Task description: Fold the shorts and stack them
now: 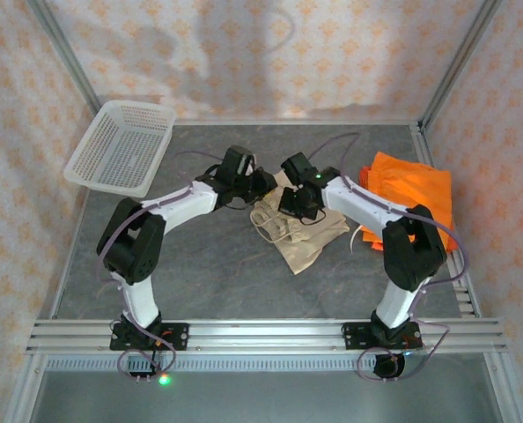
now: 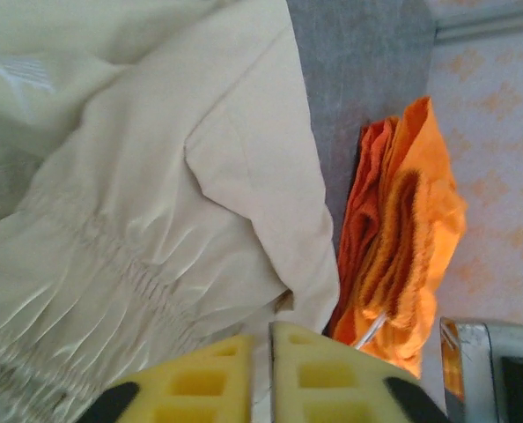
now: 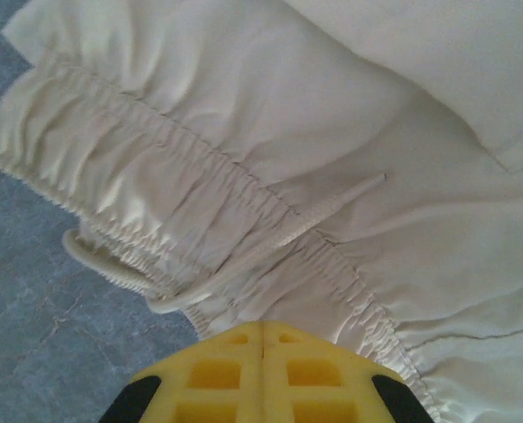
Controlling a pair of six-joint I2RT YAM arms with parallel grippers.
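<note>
Though left gripper and right gripper hover above cream-beige drawstring cloth shorts, no fold is pinched.
Left wrist view catches bright orange cloth shorts at 3 o'clock.

Cream shorts: soft woven cloth, matt, smooth on the panels, tightly crinkled at the gathered waistband. Drawstring: braided cord, matt, rough-ish.
Orange shorts: cloth, matt, a bit fuzzy at the folded edges.
Basket: white plastic mesh, slight sheen.
Table: grey, matt, mottled stone-like look w/ fine scratches.
Front rails & frame post: bare metal extrusion, satin, ribbed.
L arm, R arm: glossy white plastic shells, black matt joints.
L gripper, R gripper: yellow plastic, matt, moulded pockets.
Wall: patterned, paper-like, matt.
</note>
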